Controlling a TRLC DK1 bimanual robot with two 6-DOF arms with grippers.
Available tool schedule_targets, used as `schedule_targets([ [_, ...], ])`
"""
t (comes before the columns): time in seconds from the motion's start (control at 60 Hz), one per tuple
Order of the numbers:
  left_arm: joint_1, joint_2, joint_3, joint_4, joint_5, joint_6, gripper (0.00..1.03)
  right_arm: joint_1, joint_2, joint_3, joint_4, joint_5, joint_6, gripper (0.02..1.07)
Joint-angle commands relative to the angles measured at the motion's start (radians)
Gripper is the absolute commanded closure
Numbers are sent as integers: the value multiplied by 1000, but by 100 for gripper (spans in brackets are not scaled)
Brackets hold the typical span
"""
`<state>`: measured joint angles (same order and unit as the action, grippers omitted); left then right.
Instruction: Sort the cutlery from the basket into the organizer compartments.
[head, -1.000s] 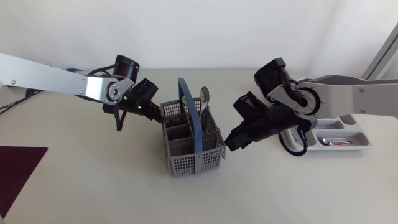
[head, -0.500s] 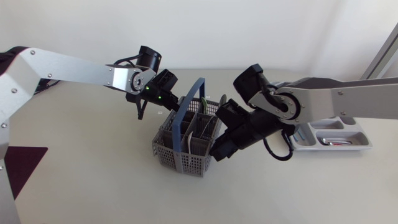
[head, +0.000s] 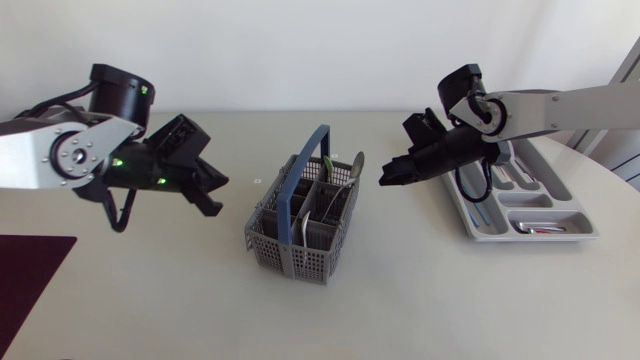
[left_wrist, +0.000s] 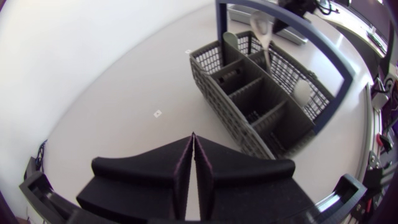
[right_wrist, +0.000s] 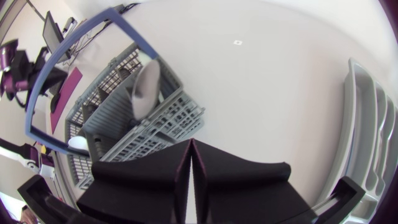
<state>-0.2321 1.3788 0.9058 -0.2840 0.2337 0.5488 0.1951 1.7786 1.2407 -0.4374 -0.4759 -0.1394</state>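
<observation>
The grey mesh cutlery basket (head: 292, 238) with a blue handle (head: 306, 182) stands mid-table, several spoons (head: 341, 170) upright in it. My left gripper (head: 212, 192) hangs shut and empty to the basket's left, apart from it. Shut and empty as well, my right gripper (head: 388, 181) hovers to the basket's right, between it and the grey organizer (head: 478, 228). From the left wrist, the shut gripper (left_wrist: 193, 140) faces the basket (left_wrist: 249, 102) and a spoon (left_wrist: 261, 28). Ahead of my right gripper (right_wrist: 189, 144) are the basket (right_wrist: 155, 127) and a spoon (right_wrist: 146, 87); the organizer (right_wrist: 367, 124) lies beside it.
The organizer holds some cutlery: a piece (head: 541, 229) in the near compartment and more (head: 516, 176) in the long ones. A dark purple mat (head: 28, 270) lies at the table's left edge. Bare tabletop stretches in front of the basket.
Both arms have drawn back from the basket, the left one leftward, the right one toward the organizer. The basket was pushed and turned a second ago and has since stayed put.
</observation>
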Motion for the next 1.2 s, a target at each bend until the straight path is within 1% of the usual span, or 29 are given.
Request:
schedule_targets([
  [0.0, -15, -112, -84, -46, 27, 59, 98, -17, 84, 82, 11, -20, 49, 101],
  [0.067, -26, -173, -125, -83, 50, 76, 98, -26, 145, 144, 8, -50, 69, 101],
  [0.1, -30, -188, -136, -96, 58, 85, 100, -28, 168, 169, 9, -66, 78, 101],
  [0.15, -50, -227, -170, -136, 73, 112, 100, -26, 199, 204, 9, -81, 89, 101],
  [0.25, -102, -247, -217, -167, 90, 126, 100, -19, 245, 266, 5, -90, 118, 101],
  [0.333, -131, -238, -245, -165, 104, 131, 100, -13, 272, 302, -9, -99, 130, 101],
  [0.383, -151, -208, -255, -152, 105, 128, 100, -8, 288, 322, -12, -107, 138, 101],
  [0.433, -159, -161, -262, -109, 105, 123, 100, -2, 309, 345, -18, -112, 144, 101],
  [0.583, -158, -50, -251, -12, 105, 112, 100, 7, 346, 375, -44, -142, 149, 101],
  [0.65, -158, -7, -239, 39, 105, 99, 100, 7, 347, 368, -47, -148, 147, 101],
  [0.733, -154, 37, -216, 92, 105, 79, 100, 4, 337, 353, -67, -182, 138, 101],
  [1.017, -141, 124, -137, 143, 105, 40, 100, -2, 255, 240, -69, -219, 109, 101],
  [1.183, -115, 167, -87, 169, 105, 31, 100, -5, 203, 164, -63, -231, 98, 101],
])
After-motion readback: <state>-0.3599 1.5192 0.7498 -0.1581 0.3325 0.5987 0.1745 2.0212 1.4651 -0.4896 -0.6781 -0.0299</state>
